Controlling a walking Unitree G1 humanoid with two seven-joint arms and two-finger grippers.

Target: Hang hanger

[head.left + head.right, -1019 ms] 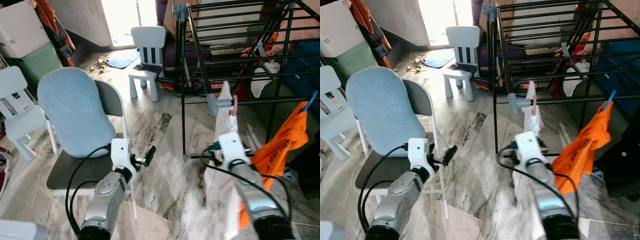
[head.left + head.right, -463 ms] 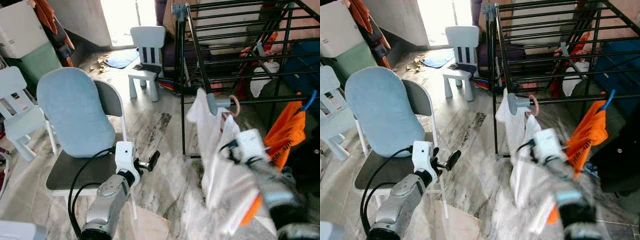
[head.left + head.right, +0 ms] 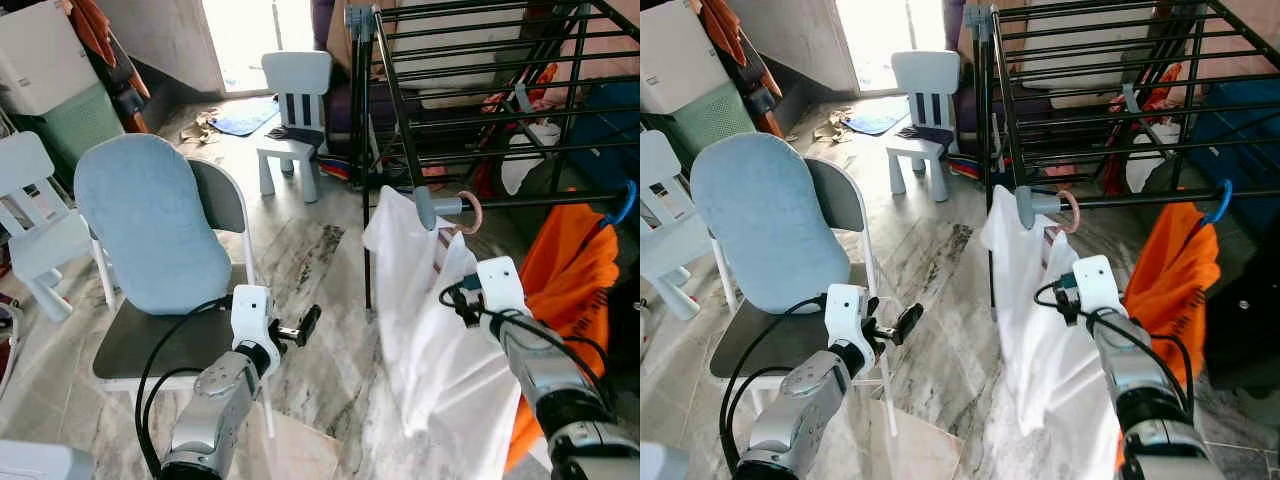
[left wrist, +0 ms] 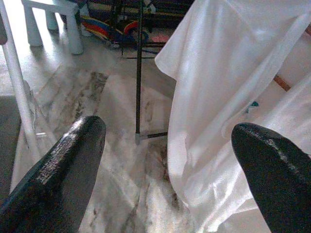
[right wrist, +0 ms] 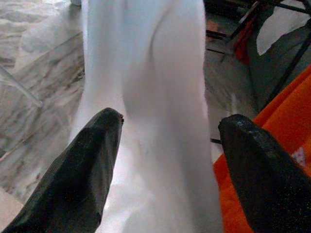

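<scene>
We find the hanger hook (image 3: 467, 211) already over the drying rack rail (image 3: 540, 201), its white garment (image 3: 430, 330) draped just ahead of the right pincer (image 5: 165, 160), fingers apart and clear; we judge only withdrawal remains. Left pincer (image 4: 170, 165) idle, spread, well away

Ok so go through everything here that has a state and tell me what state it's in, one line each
White garment: hanging from the rack rail on a hanger.
Hanger hook: over the rail.
Orange garment: hanging by a blue hook.
Drying rack: standing unfolded.
Right gripper: open, white garment in front.
Left gripper: open, holding nothing.
Folding chair: unfolded, blue cushion on the seat.
</scene>
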